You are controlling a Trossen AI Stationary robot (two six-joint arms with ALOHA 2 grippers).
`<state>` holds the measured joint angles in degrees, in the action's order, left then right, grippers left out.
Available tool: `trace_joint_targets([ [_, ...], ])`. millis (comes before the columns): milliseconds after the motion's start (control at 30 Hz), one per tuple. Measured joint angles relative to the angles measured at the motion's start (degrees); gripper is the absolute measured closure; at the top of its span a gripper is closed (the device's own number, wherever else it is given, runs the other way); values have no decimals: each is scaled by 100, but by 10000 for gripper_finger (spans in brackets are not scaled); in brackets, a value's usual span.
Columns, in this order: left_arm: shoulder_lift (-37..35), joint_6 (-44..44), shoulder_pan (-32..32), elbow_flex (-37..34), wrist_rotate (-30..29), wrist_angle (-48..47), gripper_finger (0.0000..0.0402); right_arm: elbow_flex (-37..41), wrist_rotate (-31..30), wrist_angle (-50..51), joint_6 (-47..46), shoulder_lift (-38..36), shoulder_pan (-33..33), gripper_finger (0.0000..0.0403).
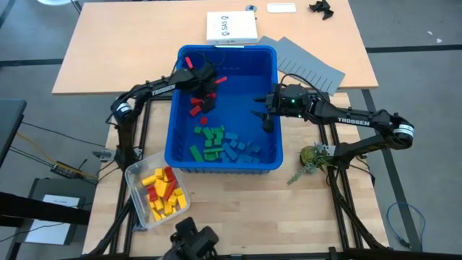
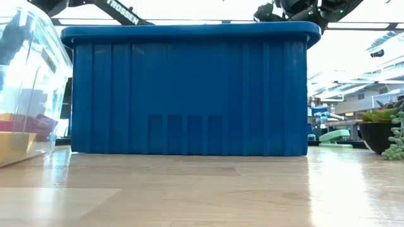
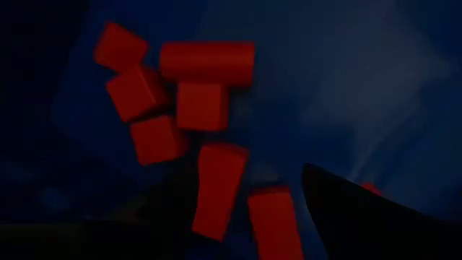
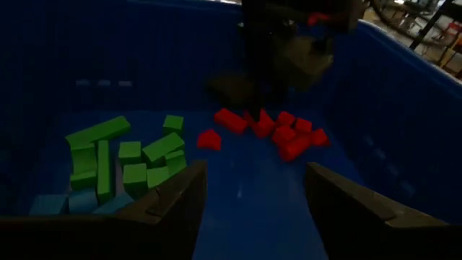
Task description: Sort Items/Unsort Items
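red blocks (image 1: 198, 105) lie loose on the floor of the blue bin (image 1: 268, 59), toward its far-left part, with the green blocks (image 1: 209, 141) and light-blue blocks (image 1: 242, 147) grouped separately nearer the front wall. the left gripper (image 1: 206, 88) sits directly above the red cluster, jaws spread and grasping nothing; in its wrist view the red pieces (image 3: 206, 105) lie just ahead of its fingers (image 3: 361, 217), several with their long axes running roughly away from the gripper, though the dim view makes exact orientation uncertain. the right gripper (image 1: 266, 115) hangs at the bin's right side, released and empty, well apart from the reds. the left arm is therefore nearer. yellow and red blocks fill the clear tub (image 1: 134, 175) on the counter (image 1: 231, 209) outside the bin.
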<state>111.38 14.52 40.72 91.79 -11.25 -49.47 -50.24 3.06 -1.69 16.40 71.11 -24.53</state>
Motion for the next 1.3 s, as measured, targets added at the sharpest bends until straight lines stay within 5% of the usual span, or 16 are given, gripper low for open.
trace_joint_targets([
  [633, 679, 13, 200, 6, -22, -203, 156, 0, 0, 13, -248, 20, -7, 173],
  [933, 751, 44, 114, 4, -1175, -126, 174, 0, -1, 15, -276, 20, -4, 173],
  [1167, 740, -14, 107, -16, 604, -253, 174, 0, 1, 28, -280, 20, -4, 174],
  [1300, 731, 40, 1, -16, 1018, -259, 174, 0, 1, 60, -280, 20, -4, 174],
])
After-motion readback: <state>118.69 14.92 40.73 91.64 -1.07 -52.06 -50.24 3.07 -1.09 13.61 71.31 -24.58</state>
